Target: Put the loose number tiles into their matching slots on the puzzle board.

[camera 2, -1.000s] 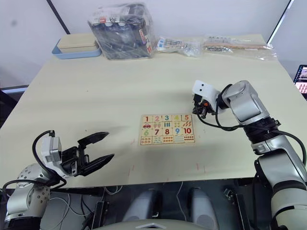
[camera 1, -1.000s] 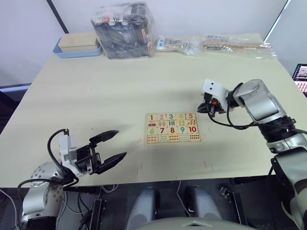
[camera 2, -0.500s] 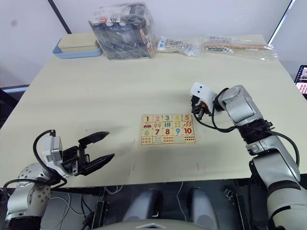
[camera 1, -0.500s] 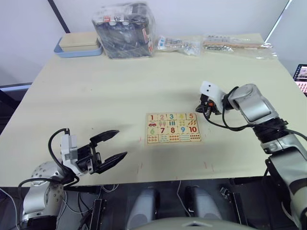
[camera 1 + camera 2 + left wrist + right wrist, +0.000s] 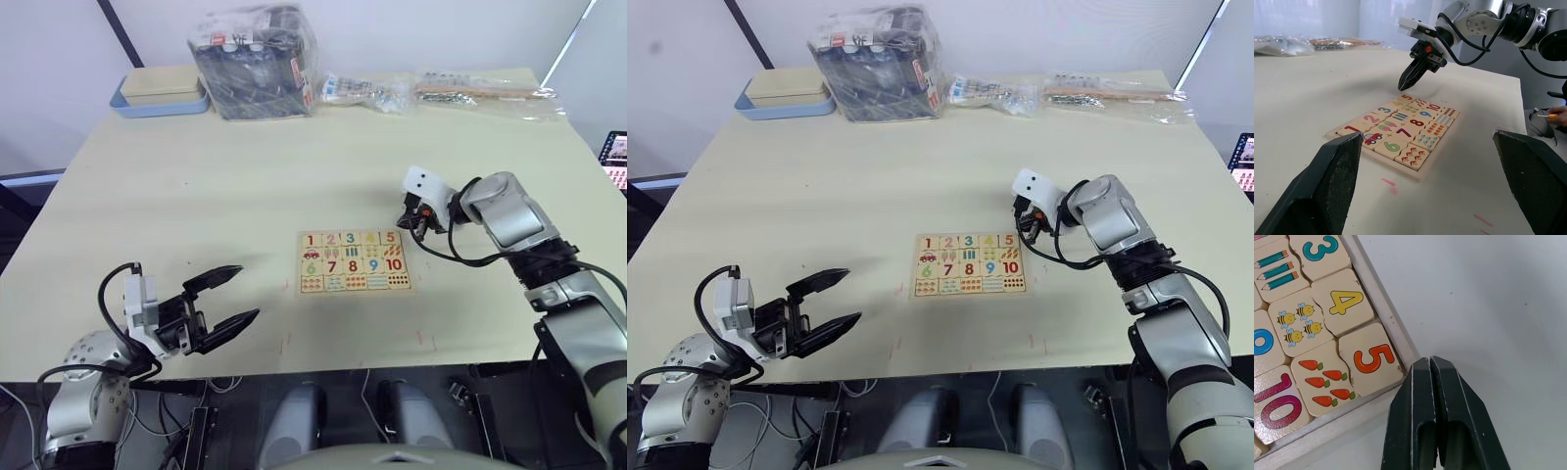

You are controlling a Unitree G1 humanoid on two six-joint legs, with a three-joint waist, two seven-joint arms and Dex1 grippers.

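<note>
Right gripper (image 5: 1429,363): both black fingers pressed flat together, nothing between them, tip hanging just off the top-right corner of the puzzle board (image 5: 353,261), right of centre in the left eye view. In the right wrist view the tip sits beside the board's raised rim, close to the orange 5 tile (image 5: 1371,364); contact with the rim cannot be told. The left wrist view shows the same gripper pointing down near the board's far corner.

Left gripper (image 5: 227,300): lower left of the left eye view, fingers spread wide, empty, held above the table's near edge and well apart from the board.

Board lies flat mid-frame on the pale table (image 5: 196,196). Top row reads 1, 2, 3, 4, 5, all tiles seated in their slots; yellow 4 tile (image 5: 1345,305) and teal 3 tile (image 5: 1319,251) next to the 5. Below them run picture tiles (pencils, bees, carrots) and numbers 6 to 10.

Upper left of frame: blue-and-beige tray (image 5: 157,91). Beside it, a dark box wrapped in clear plastic (image 5: 255,61). Further plastic packets (image 5: 480,90) along the far edge, upper right.
</note>
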